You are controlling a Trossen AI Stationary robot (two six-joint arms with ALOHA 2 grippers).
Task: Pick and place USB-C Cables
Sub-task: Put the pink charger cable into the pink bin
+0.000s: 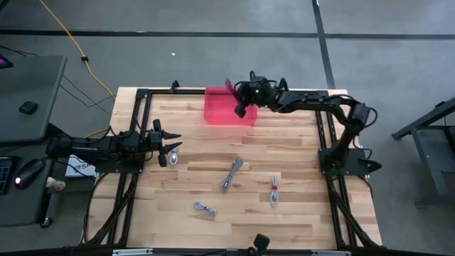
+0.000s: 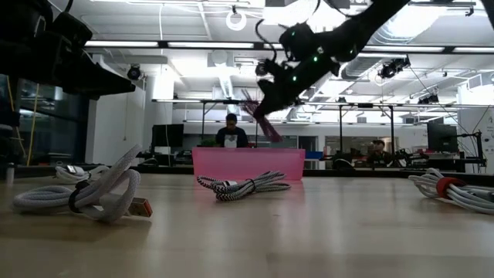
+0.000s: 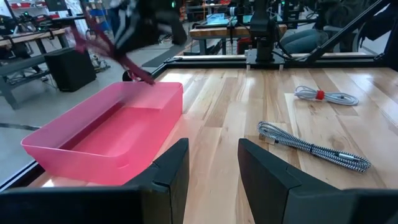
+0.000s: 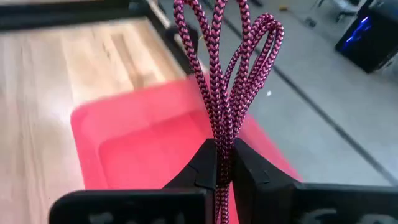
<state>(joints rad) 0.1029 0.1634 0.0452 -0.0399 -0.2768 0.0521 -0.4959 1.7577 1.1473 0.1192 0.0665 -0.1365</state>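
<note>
Pink plastic bin (image 1: 229, 108) sits at the far edge of the bench, and from above the right gripper (image 1: 244, 97) hangs over its right end, carrying the dark red cable (image 1: 232, 88). That is the placing step, judged from here. 4 more cables lie loose: the striped cable (image 1: 232, 173) mid-bench, the red-tied cable (image 1: 274, 190) toward the right edge, the small grey cable (image 1: 205, 208) near the front edge, and a small white cable beside the left gripper's fingers. The left gripper (image 1: 169, 144) waits at the left edge, jaws spread and empty.

Level across the bench now: the dark red cable (image 2: 262, 116) dangles clear above the bin (image 2: 248, 163), not touching it.

Left wrist view: the left gripper (image 3: 211, 158) looks between its own spread fingers (image 3: 266, 171) at bare bench; the bin (image 3: 62, 146), off to the left, looks empty inside.

Right wrist view: the right gripper (image 4: 225, 163) has its jaws pressed tight on the dark red cable (image 4: 227, 68), loops standing beyond them, with the bin (image 4: 87, 118) below.

Next call: lower a little, stay centred over the bin, then let go so the loops fall inside rather than across the rim.
</note>
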